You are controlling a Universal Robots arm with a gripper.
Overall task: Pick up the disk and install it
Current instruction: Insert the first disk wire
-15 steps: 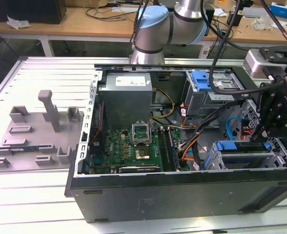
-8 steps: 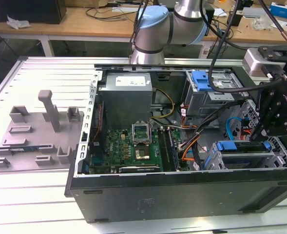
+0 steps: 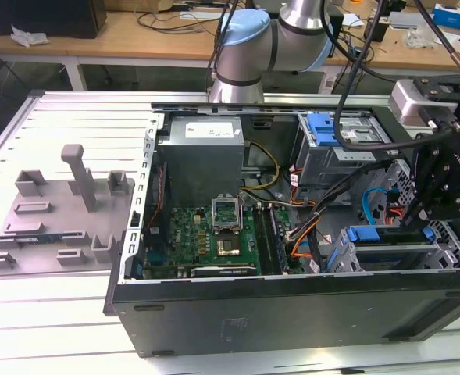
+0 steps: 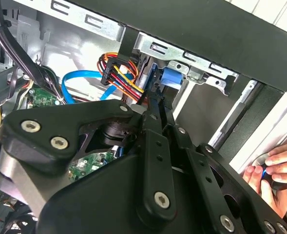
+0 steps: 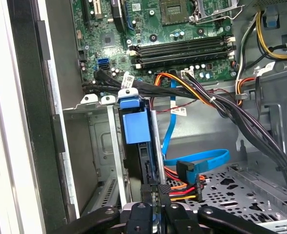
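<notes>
Disk [image 5: 142, 161] sits edgewise in its bay, at the motherboard's [image 5: 172, 29] 6 o'clock; gripper [image 5: 153, 192] pinches its rear edge. Rigid, shock-sensitive: hold the blue frame.

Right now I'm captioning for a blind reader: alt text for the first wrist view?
The gripper holds the disk, blue-framed, on edge in a metal bay of an open computer case. Beyond lie a green circuit board and bundled cables.
</notes>
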